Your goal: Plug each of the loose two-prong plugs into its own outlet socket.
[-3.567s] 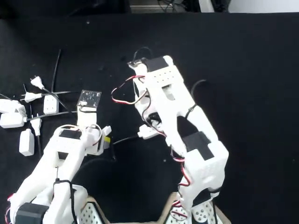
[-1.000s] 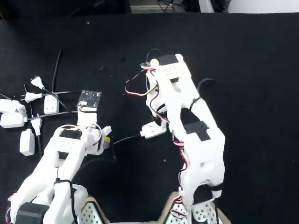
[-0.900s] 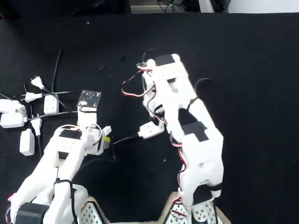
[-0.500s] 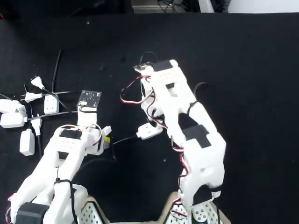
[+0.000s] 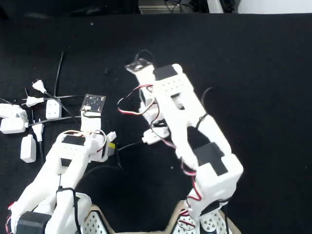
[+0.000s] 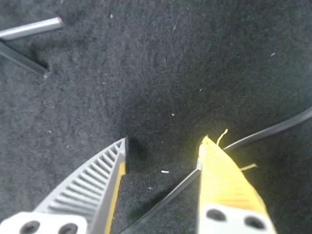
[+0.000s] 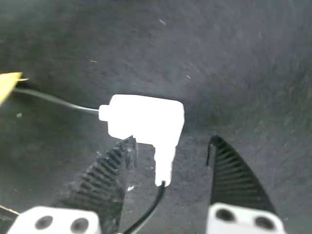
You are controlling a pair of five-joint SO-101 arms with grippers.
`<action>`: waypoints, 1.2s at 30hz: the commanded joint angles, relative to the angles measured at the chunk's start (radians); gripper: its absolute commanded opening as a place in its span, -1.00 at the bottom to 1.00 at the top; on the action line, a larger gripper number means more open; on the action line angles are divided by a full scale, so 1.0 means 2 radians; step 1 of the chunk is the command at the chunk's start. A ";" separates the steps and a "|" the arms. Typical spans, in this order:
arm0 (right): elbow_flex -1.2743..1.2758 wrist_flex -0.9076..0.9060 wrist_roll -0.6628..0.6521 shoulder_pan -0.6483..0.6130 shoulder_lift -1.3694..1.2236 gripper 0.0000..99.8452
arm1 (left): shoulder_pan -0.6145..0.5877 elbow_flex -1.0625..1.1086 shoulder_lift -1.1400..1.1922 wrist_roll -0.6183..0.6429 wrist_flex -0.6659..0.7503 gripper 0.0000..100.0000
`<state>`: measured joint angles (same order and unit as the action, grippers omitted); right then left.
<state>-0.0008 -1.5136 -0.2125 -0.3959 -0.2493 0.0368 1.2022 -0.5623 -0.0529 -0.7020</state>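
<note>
A white outlet block (image 7: 144, 119) lies on the black table with a white plug stem (image 7: 164, 163) sticking out of one side, and thin black cables lead off both. My right gripper (image 7: 170, 146) hovers open over it, the stem between its fingers. In the high view the block (image 5: 152, 137) lies mid-table, partly under the right arm (image 5: 170, 92). My left gripper (image 6: 163, 151) is open and low over the table, with a black cable (image 6: 258, 134) running between its fingers. In the high view that gripper (image 5: 111, 141) sits left of the block. Several loose plugs (image 5: 38, 87) and white sockets (image 5: 52, 108) lie at the far left.
Black cables (image 5: 58, 73) cross the cluster at the left edge. A grey rod end (image 6: 29, 29) lies near the left gripper. The table's right half and far side are bare black cloth.
The right arm swung right and then back left, and it now leans further left over the outlet block. The block shifted slightly left. The left arm stayed still.
</note>
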 commanded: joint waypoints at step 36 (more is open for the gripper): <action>0.092 -0.108 -0.420 -0.057 0.317 -0.40 | 0.003 -0.006 -0.005 -0.005 0.002 -0.52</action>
<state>0.1128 -1.7223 -0.9505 -0.4971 0.3598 0.0368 1.2022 -0.5623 -0.0529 -0.7020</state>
